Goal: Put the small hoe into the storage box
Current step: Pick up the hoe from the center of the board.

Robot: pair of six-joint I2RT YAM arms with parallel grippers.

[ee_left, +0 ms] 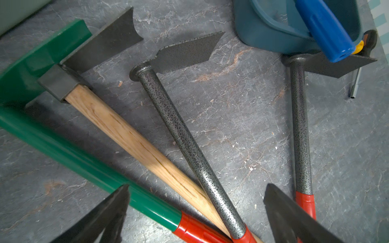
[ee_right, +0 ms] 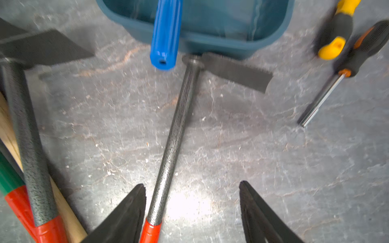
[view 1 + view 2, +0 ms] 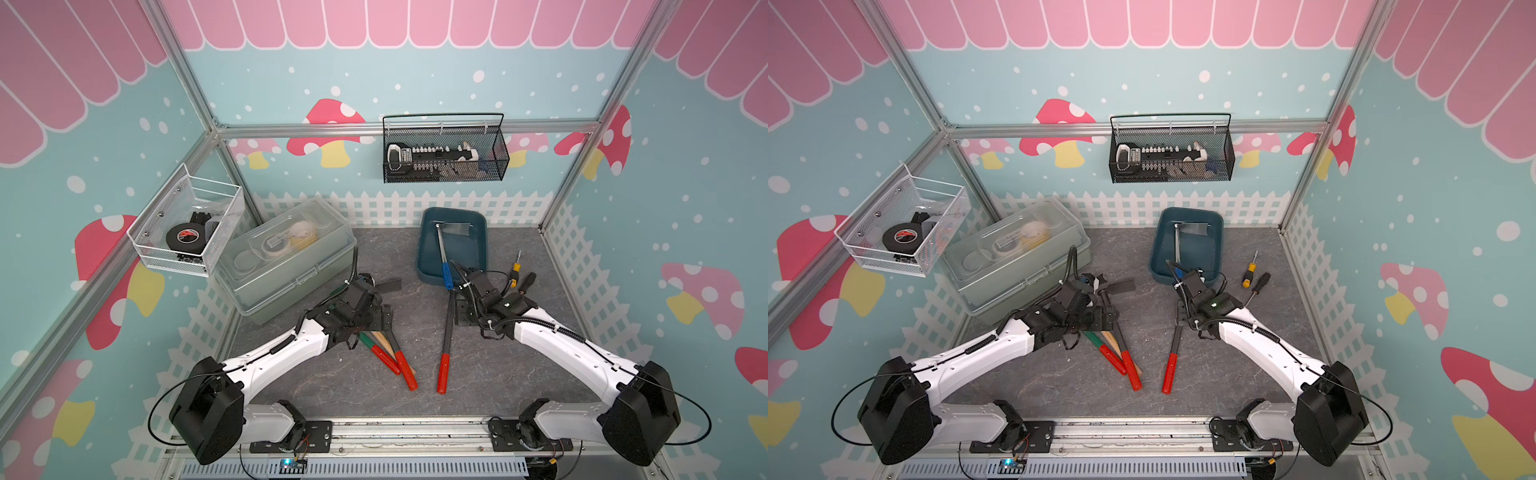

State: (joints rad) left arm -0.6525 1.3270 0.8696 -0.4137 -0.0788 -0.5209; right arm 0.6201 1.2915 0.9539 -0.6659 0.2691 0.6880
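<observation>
The small hoe [image 3: 441, 249], with a blue grip [image 2: 166, 31] and a silver blade, lies in the teal storage box [image 3: 469, 249] in both top views. Its grip [image 1: 324, 27] sticks out over the box's near rim [image 2: 221, 44]. My right gripper [image 3: 461, 311] points down just in front of the box, open [image 2: 192, 184] and holding nothing. A longer grey-shafted hoe with a red grip [image 2: 176, 134] lies on the table between its fingers, close to one of them. My left gripper [image 3: 384, 320] hangs open [image 1: 196, 186] over a crossed bundle of hoes.
Three hoes [image 3: 390, 357] with green, wooden and grey shafts lie crossed under the left arm. Two screwdrivers [image 3: 519, 274] lie right of the box. A clear lidded box [image 3: 286, 266] stands at the back left. Mesh baskets hang on the back wall [image 3: 444, 153] and the left wall [image 3: 187, 224].
</observation>
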